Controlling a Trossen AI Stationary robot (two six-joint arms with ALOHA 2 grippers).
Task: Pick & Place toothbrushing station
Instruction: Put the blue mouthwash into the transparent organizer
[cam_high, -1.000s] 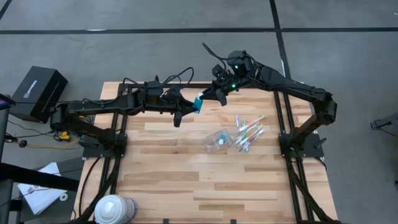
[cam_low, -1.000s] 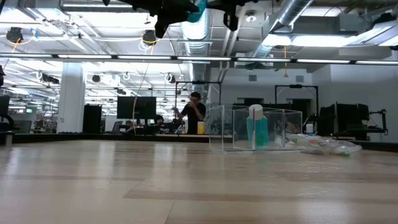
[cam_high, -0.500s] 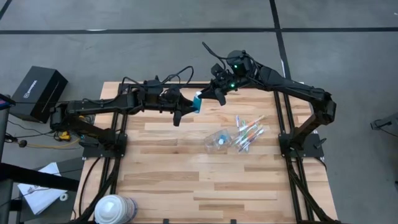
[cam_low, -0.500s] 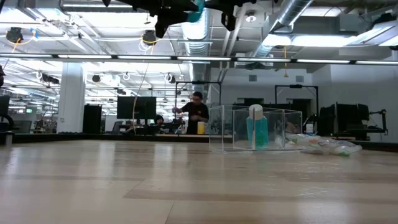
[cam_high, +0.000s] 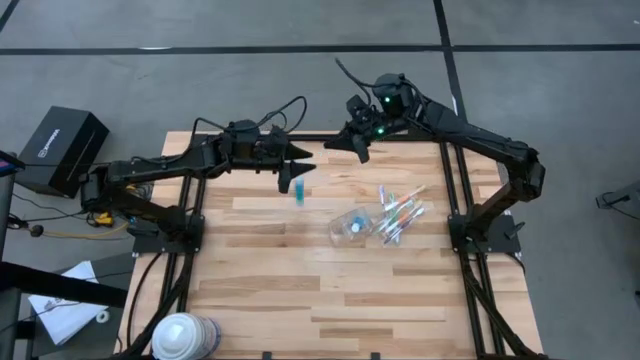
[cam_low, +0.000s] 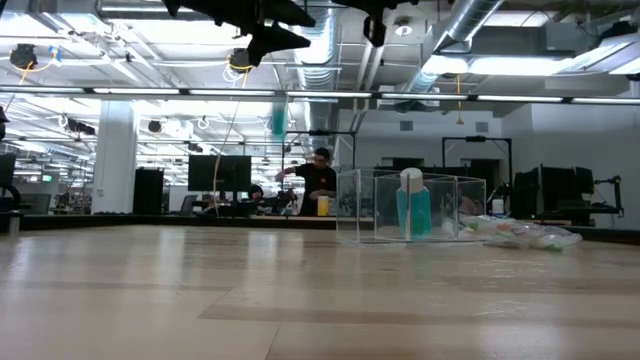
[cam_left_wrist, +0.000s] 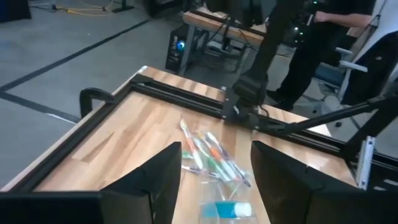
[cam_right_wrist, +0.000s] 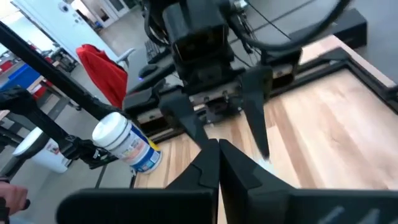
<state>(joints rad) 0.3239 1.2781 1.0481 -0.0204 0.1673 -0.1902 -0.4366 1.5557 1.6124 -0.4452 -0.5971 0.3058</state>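
Seen from overhead, the left gripper (cam_high: 300, 163) hangs above the far part of the wooden table (cam_high: 270, 290), upper centre of the frame, its two fingers spread wide with nothing between them. Just below it in that view a blue tube (cam_high: 298, 189) shows as a blurred streak over the boards, apart from both claws; whether it touches the table cannot be told. In the low view the tube (cam_low: 277, 120) appears as a faint teal smear in mid-air beneath the dark fingers at the top of the frame.

The right gripper (cam_high: 354, 143) sits at upper centre-right over the table's far edge, its fingers pressed together and holding nothing.

At centre-right of the overhead frame a clear plastic cup (cam_high: 352, 226) lies on the boards, with the pastel toothbrushes (cam_high: 400, 213) heaped just beside it on its right. A second blue tube (cam_low: 413, 208) with a white end stands within the cup in the low view. The left wrist view shows the toothbrushes (cam_left_wrist: 211, 154) between that arm's parted fingers
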